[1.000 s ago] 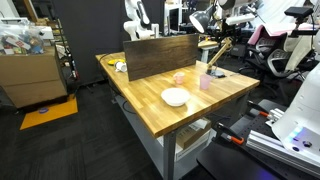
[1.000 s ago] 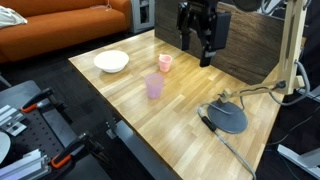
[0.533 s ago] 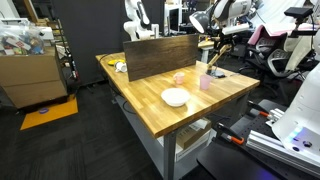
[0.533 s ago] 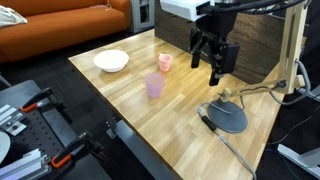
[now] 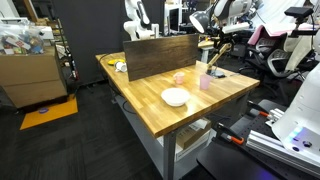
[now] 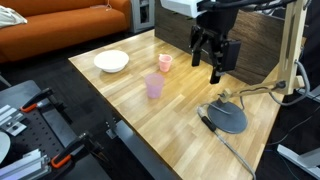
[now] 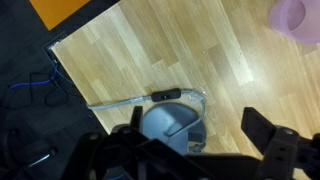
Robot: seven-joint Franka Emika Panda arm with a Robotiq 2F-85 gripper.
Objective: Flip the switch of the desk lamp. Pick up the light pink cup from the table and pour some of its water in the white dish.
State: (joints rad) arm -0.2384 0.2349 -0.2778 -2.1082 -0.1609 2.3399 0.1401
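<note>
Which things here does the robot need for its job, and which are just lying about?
For the job: desk lamp, light pink cup, white dish.
Just lying about: taller pale pink tumbler, upright wooden board, orange sofa.

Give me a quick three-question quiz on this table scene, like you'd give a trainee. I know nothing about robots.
1. True or false: the gripper is holding the light pink cup.
2. The wrist view looks down mainly on: A) the dark base of the desk lamp; B) a keyboard; C) a plate of food.
3. How many cups stand on the table along with the white dish?

Key
1. False: the jaws are open and empty, and the cup stands on the table apart from them.
2. A.
3. Two: the light pink cup and a taller pale tumbler.
</note>
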